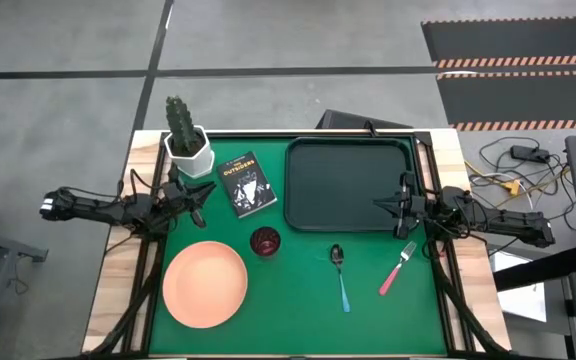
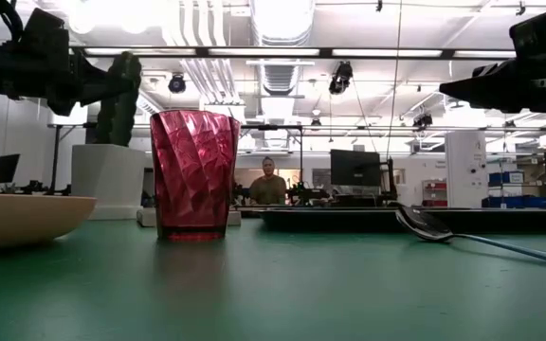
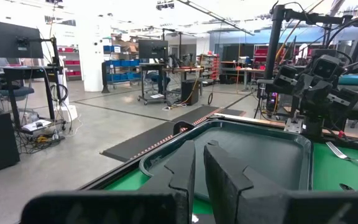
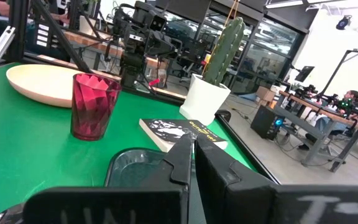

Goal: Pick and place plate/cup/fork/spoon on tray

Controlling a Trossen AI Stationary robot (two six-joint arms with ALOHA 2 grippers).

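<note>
Black tray (image 1: 350,185), seemingly bare; grippers apart.

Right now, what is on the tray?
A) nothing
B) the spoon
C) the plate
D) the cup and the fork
A: the tray is bare in the high view; the plate, cup, spoon and fork all lie on the green mat outside it.

Left gripper (image 1: 200,196) and right gripper (image 1: 380,203) both hover low, arms outstretched inward, fingers nearly closed, empty.
</note>
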